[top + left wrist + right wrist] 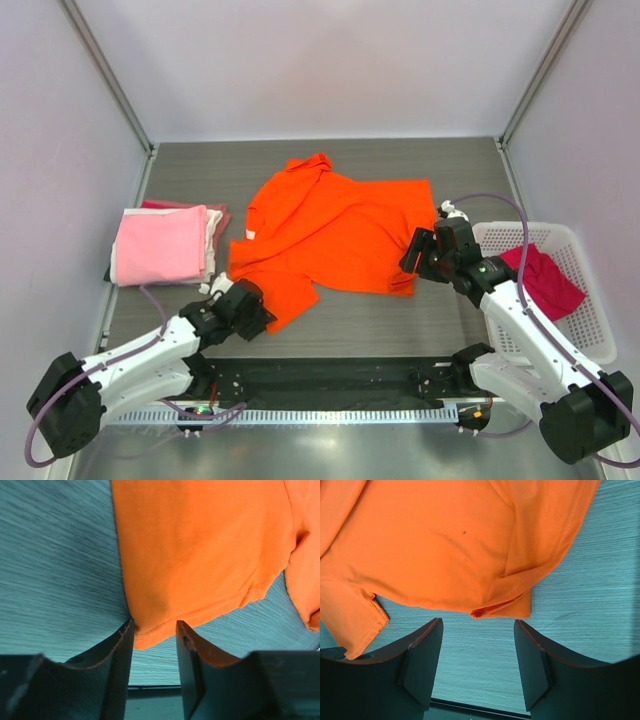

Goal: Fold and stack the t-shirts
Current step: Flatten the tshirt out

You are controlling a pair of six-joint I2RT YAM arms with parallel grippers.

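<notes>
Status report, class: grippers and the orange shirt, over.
Left gripper open, straddling a corner of the orange shirt. Right gripper open, short of its hem. Nothing in the way.

orange t-shirt [200, 545] running off the left wrist frame at 12 and 3 o'clock, light pink t-shirt [160, 245] covering stacked tees [212, 240] beneath, right arm [520, 310] hiding basket [592, 320] wall at 9 o'clock

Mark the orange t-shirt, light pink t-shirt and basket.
orange t-shirt [340, 230], top view, centre of its body.
light pink t-shirt [160, 245], top view, top of the folded pile.
basket [550, 229], top view, far rim.
</notes>
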